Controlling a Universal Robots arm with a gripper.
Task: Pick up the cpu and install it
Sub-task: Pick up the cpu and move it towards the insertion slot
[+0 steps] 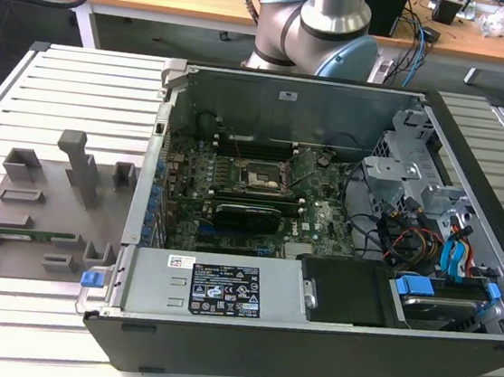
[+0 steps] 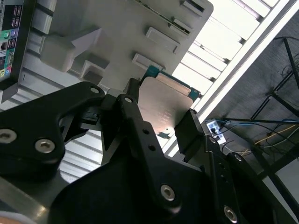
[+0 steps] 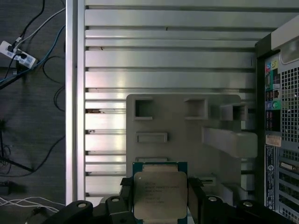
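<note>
Black two-finger tool (image 2: 162,101) clamped on small silvery square cpu (image 3: 160,193) by opposite edges. Hangs pointing down, well above grey moulded fixture tray (image 3: 187,144) on slatted aluminium desk (image 3: 163,56), beside open black computer case (image 1: 306,351). Reads as past the pick, short of the install, with black metal-rimmed socket frame (image 1: 262,179) apparently unfilled.

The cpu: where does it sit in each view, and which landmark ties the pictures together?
First wrist view: the cpu sits gripped in the hand, in front of the grey fixture plate.
Second wrist view: the cpu sits between the hand's fingers, with the plate behind it.
Exterior view: the plate lies at the exterior view's left, beside the computer case.
Shared landmark: the grey fixture plate.
</note>
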